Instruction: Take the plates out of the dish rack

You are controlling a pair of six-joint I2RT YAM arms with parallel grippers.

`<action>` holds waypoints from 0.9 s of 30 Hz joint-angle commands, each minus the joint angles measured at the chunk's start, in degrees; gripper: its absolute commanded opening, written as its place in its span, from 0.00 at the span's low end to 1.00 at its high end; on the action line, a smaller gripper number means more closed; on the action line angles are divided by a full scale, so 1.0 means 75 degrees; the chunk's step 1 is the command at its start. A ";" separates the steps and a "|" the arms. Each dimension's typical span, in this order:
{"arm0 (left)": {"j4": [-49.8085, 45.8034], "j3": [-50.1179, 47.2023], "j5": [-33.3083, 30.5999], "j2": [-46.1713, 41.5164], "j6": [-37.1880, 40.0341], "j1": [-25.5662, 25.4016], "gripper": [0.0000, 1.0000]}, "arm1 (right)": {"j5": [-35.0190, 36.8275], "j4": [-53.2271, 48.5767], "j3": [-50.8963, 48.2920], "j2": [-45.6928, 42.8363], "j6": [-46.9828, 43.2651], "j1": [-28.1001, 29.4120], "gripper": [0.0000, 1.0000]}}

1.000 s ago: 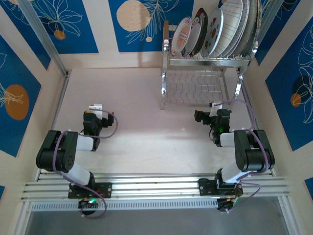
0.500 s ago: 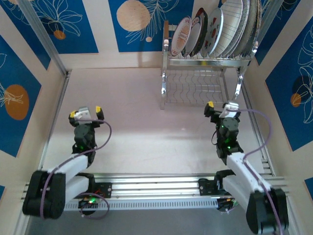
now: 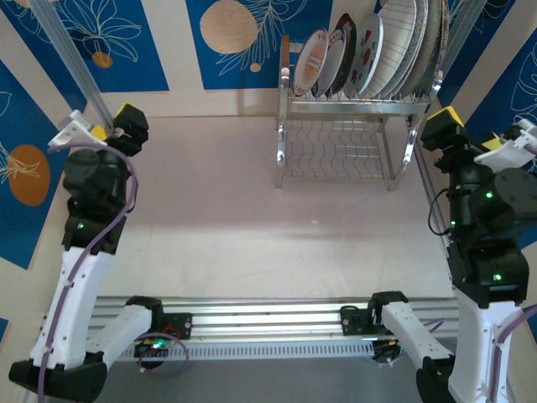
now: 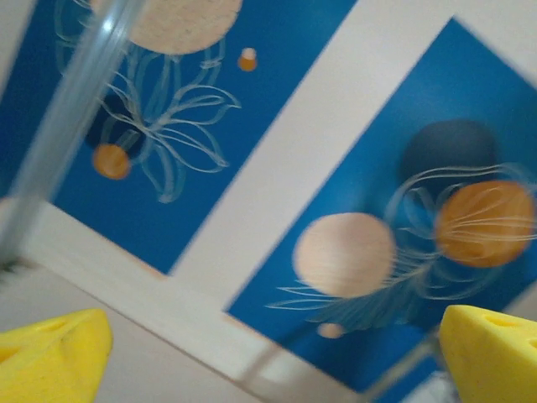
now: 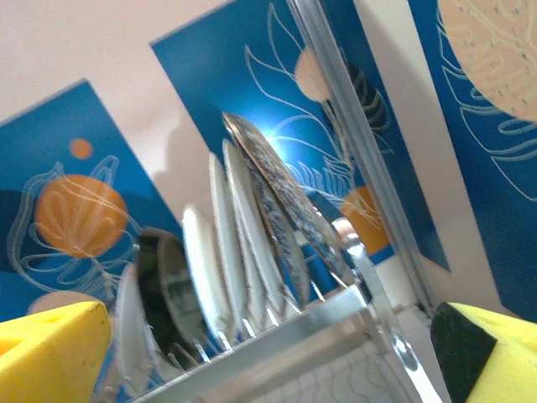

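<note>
The dish rack (image 3: 352, 102) is set at the far right of the bench (image 3: 210, 193), close against the blue-patterned back wall (image 3: 235, 42); its four upright legs are planted on the bench surface, and a wavy wire shelf (image 3: 336, 151) is seen beneath the slotted upper tier. The plates (image 3: 369, 50) are stood on edge in that upper tier, packed side by side and leaning slightly; a white plate with red markings (image 3: 312, 60) is placed at the left end, a dark-rimmed plate (image 3: 342, 50) beside it, and a large speckled grey plate (image 3: 436, 38) at the right end.

The left gripper (image 3: 113, 122) is held high near the left wall, over the far left corner of the bench and well apart from the rack; its jaws are spread wide and nothing is held between them. In the left wrist view the left gripper (image 4: 268, 361) is pointed at the patterned wall, with a yellow fingertip (image 4: 50, 357) seen at either lower corner.

The right gripper (image 3: 470, 130) is held up just to the right of the rack, near the right wall; its jaws are likewise parted fully, with nothing gripped. In the right wrist view the right gripper (image 5: 268, 353) is aimed up at the dish rack (image 5: 319, 323); the plates (image 5: 252, 235) are seen edge-on between the yellow fingertips (image 5: 50, 348), untouched.
</note>
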 commanded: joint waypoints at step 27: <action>-0.3239 0.2289 0.3648 0.1808 0.0586 -0.2567 1.00 | -0.4379 0.2714 -0.2749 0.1500 -0.3018 -0.2667 0.91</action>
